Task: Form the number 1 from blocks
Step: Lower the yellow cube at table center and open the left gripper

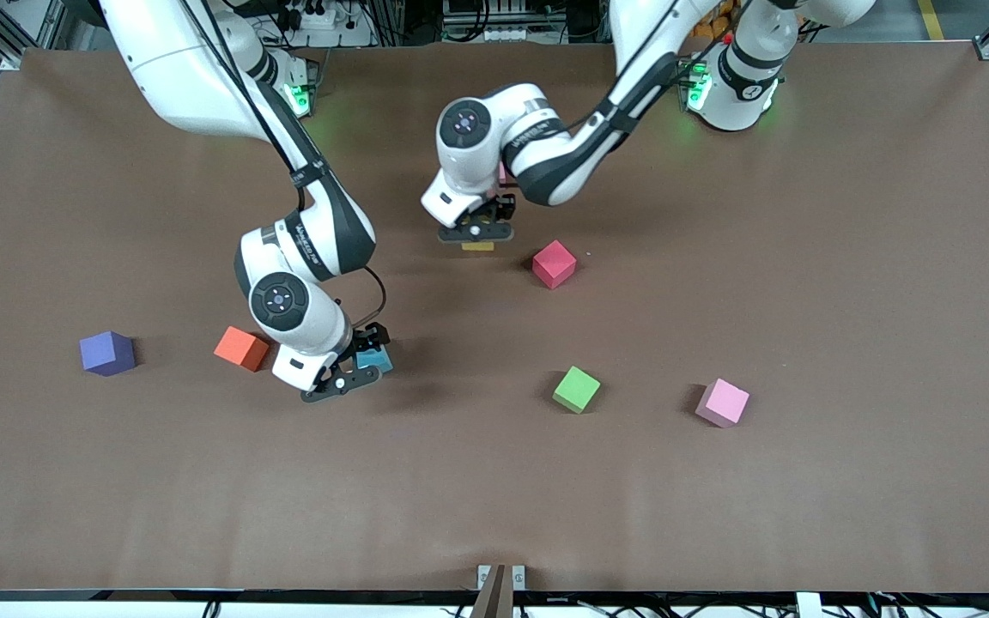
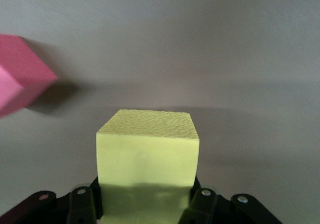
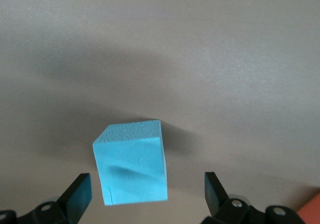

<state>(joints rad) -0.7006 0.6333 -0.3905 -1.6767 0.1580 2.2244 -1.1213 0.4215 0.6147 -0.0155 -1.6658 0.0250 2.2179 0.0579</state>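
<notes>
Left gripper (image 2: 145, 204) clamps yellow block (image 2: 146, 151), crimson block (image 1: 554, 263) just beside. Right gripper (image 3: 147, 191) spread wide, sky-blue block (image 3: 131, 163) below fingers, off-centre. You centre, close, then lift.

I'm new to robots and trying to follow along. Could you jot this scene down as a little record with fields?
left gripper: shut on yellow block, beside crimson block
right gripper: open above sky-blue block, not gripping
orange block: beside the right gripper
pink block: toward the left arm's end
extras: purple cube, green cube
</notes>
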